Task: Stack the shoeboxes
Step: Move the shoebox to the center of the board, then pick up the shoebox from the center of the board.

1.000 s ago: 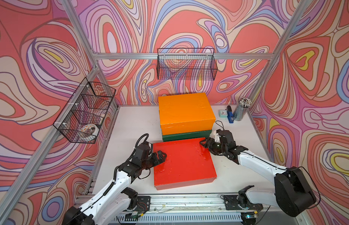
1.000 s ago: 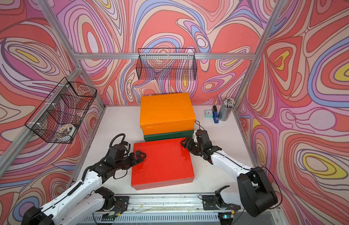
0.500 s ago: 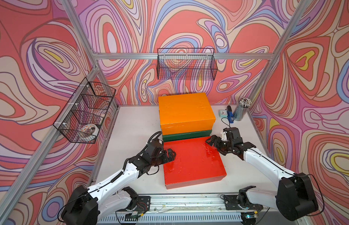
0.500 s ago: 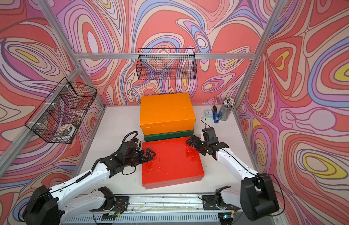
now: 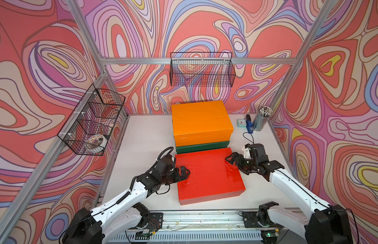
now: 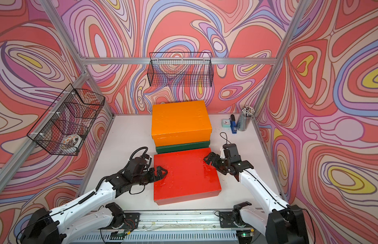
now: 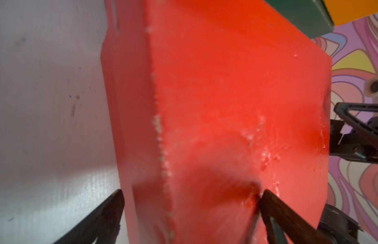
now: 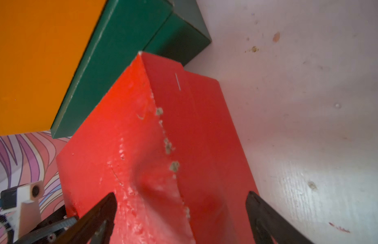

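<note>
Stacking so far: orange box [image 5: 200,120] sits on green box [image 5: 201,146] at the back middle of the tabletop [image 5: 141,147]; red box [image 5: 207,175] lies flat just in front, its back edge close against the green one.
Left tool [image 5: 184,172]: jaws spread wide over the red box's left edge, one finger on the lid, the other down beside the wall; it does not look clamped.
Right tool [image 5: 236,164]: jaws wide apart astride the right edge, gripping nothing.
Step in hand: probably taking hold of the red box from both sides to raise it.
Risk, lid: pinching only the rim could pull the lid off its base.
Risk, dents: the cardboard dips near the fingers; a hard squeeze may crush it and slip.
Risk, stack: an uneven lift so close to the green box could snag and shove the pair.
</note>
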Controlling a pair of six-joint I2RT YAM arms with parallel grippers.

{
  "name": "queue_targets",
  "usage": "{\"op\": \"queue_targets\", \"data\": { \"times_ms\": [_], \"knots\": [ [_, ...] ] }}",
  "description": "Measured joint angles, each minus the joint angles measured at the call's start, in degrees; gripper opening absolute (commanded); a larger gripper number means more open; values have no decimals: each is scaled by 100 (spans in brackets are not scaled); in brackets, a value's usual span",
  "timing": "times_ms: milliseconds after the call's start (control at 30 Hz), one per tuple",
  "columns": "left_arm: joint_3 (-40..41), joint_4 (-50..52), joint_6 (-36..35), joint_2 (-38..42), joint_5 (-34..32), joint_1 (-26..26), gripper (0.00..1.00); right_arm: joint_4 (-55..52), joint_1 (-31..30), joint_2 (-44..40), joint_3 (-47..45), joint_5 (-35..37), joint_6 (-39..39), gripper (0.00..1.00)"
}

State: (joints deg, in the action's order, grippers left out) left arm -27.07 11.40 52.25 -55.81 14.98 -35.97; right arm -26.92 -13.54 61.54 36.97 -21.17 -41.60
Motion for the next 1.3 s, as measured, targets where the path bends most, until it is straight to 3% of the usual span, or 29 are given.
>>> {"op": "queue_targets", "data": {
  "times_ms": [300, 600, 1000, 1300],
  "knots": [
    [243, -813, 179, -240, 337, -9, 98, 31, 0, -299, -400, -361, -26, 97],
    [120, -962, 251, -472, 74, -210, 98, -168, -282, -575, -433, 96, -149, 93],
    [-415, -96, 289, -452, -306, -468, 98, -621, -699, -820, -61, 455, -365, 89],
    [-1370, 1134, 278, -424, -496, -719, 97, -1121, -754, -1049, 581, 671, -367, 88]
  ]
}}
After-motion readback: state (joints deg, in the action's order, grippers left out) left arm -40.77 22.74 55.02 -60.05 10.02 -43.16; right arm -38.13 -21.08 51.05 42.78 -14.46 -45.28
